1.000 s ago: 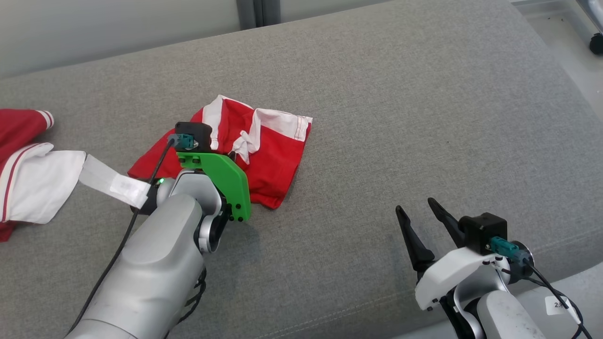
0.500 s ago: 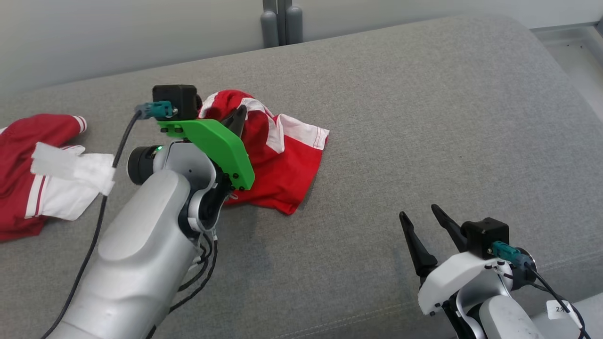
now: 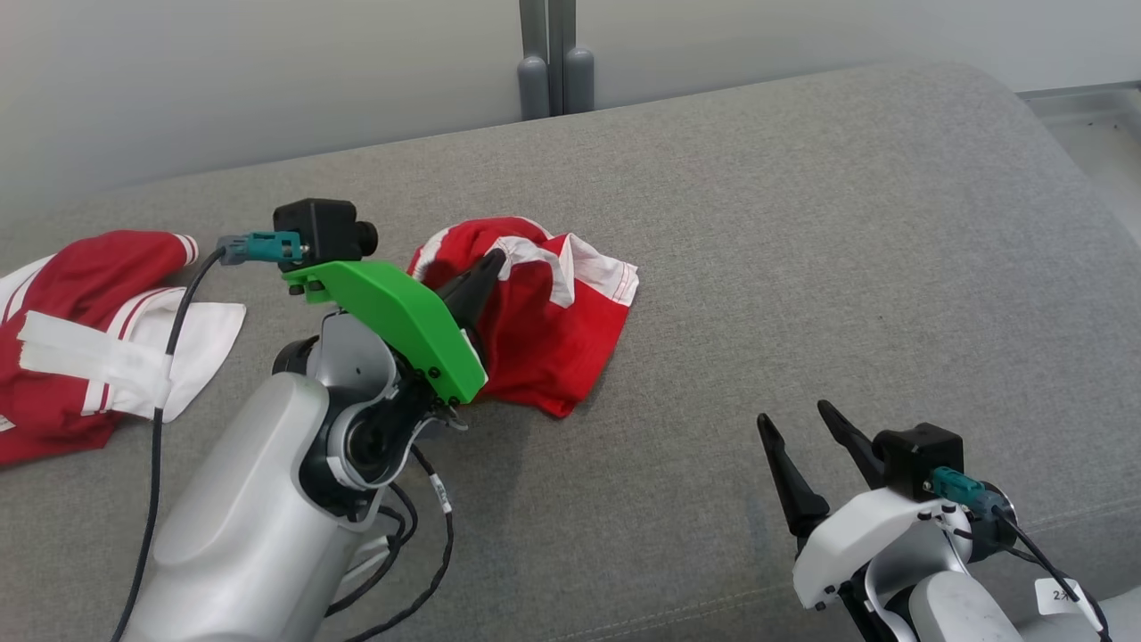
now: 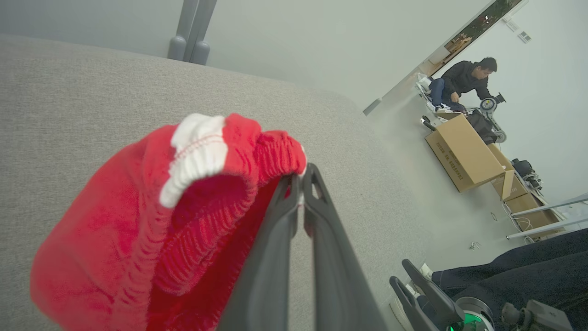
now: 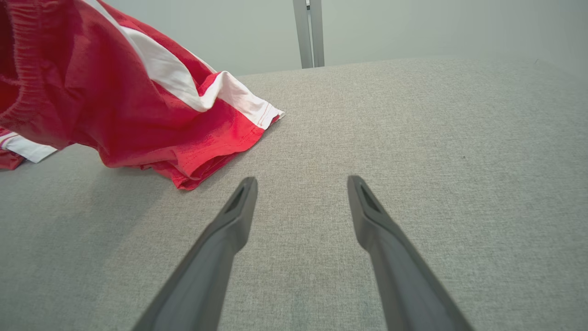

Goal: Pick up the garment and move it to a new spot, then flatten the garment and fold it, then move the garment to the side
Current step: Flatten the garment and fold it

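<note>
At the far left of the grey upholstered surface [image 3: 802, 223], a second red-and-white garment [image 3: 80, 339] lies crumpled, apart from the work. Just right of it, the robot's left gripper [image 3: 492, 260], on an arm with a green wrist plate [image 3: 392, 321], has its jaws closed on the elastic waistband of the red-and-white garment [image 3: 553, 348], pinching the gathered edge between both fingertips. The waistband end is raised off the surface in a hump, while the lower hem and a white-striped leg rest on the upholstery, left of centre. Well apart at the near right, the right gripper [image 3: 793, 413] hovers low over bare upholstery, its jaws spread open and holding nothing. In the left wrist view, a person [image 4: 464, 82] sits in the background beyond the surface, beside cardboard boxes [image 4: 461, 154] on the floor.
</note>
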Robot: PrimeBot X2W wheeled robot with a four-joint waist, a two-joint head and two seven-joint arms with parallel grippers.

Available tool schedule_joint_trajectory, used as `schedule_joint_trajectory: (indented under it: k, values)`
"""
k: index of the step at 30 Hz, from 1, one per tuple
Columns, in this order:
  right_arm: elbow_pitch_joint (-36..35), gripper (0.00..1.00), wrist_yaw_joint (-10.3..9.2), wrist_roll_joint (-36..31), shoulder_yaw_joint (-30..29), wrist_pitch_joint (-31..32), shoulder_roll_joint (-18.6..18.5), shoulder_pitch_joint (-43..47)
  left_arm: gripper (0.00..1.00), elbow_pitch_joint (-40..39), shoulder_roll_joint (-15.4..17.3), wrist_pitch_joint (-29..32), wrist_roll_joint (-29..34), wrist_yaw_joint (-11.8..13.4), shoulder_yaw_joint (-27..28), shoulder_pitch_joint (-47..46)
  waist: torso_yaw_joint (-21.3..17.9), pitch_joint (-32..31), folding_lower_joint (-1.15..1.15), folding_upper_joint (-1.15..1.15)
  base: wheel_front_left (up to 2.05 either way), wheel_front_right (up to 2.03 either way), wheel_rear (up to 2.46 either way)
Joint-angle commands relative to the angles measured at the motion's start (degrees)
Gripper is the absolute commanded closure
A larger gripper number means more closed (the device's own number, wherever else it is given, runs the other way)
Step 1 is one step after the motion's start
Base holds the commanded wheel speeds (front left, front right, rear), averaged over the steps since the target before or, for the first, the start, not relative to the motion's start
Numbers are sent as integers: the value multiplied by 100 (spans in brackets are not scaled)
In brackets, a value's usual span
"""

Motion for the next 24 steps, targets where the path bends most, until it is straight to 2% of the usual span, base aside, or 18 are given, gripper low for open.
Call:
schedule_joint_trajectory:
  k: [1,6,7,8,9,14,18,24]
  values:
    - [-34,0,0,-9,11,19,-12,50,100,-63,86,71,-48,77,39,75,-21,2,0,0,0,0,0]
    - [-84,0,0,-5,49,44,-13,87,100,96,519,278,112,578,158,186,-124,61,0,0,0,0,0]
    - [-84,0,0,-5,49,44,-13,87,100,96,519,278,112,578,158,186,-124,61,0,0,0,0,0]
    - [-100,0,0,-11,44,49,-11,96,100,184,713,342,118,703,236,260,-162,96,0,0,0,0,0]
    - [-100,0,0,-11,44,49,-11,96,100,184,713,342,118,703,236,260,-162,96,0,0,0,0,0]
    - [-138,0,0,-57,-8,64,-11,103,100,509,1179,216,396,926,319,426,-190,185,0,0,0,0,0]
    - [-165,0,0,-92,-26,85,-10,85,100,840,1320,164,610,971,182,478,-158,223,0,0,0,0,0]
    - [-199,0,0,-90,-18,123,-11,31,100,1053,1238,105,792,1016,-11,488,-80,236,0,0,0,0,0]
